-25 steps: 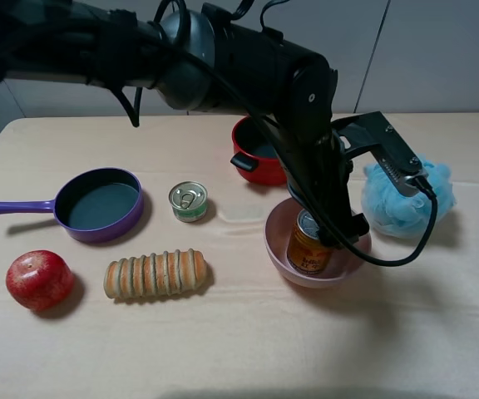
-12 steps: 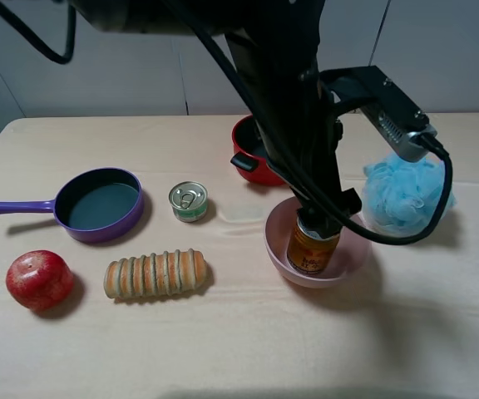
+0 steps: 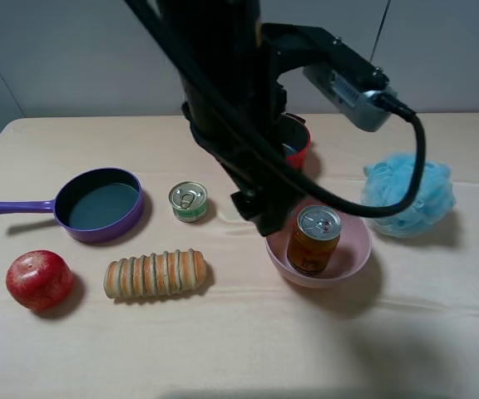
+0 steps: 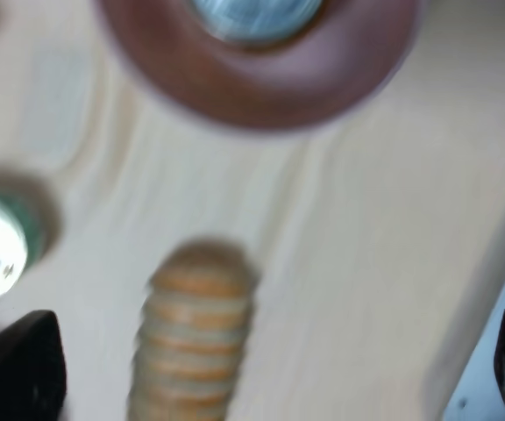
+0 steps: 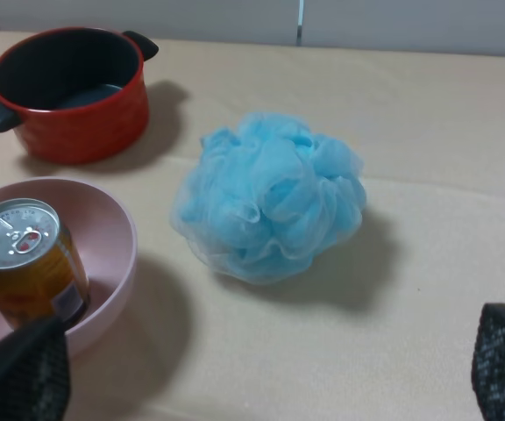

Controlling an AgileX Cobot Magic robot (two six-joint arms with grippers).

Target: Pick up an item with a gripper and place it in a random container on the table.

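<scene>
The orange-yellow can (image 3: pixel 313 241) stands upright inside the pale pink bowl (image 3: pixel 352 253), free of any gripper. The black left arm is raised high, and its claw end (image 3: pixel 260 214) hangs just left of the bowl. In the blurred left wrist view my left gripper (image 4: pixel 266 368) is wide open and empty. It looks down on the bowl (image 4: pixel 261 88) and the can's top (image 4: pixel 252 10). My right gripper (image 5: pixel 261 373) is open and empty, high above the table. It does not show in the exterior view.
On the beige table (image 3: pixel 239 341) are a purple pan (image 3: pixel 98 204), a green-labelled tin (image 3: pixel 188 201), a bread roll (image 3: pixel 156 274) and a red fruit (image 3: pixel 40 280). There are also a blue bath puff (image 3: pixel 407 195) and a red pot (image 5: pixel 68 92), which the arm partly hides in the exterior view.
The left arm has risen and swung left, away from the bowl. Its claw was down around the can before. The can now stands alone in the bowl.
</scene>
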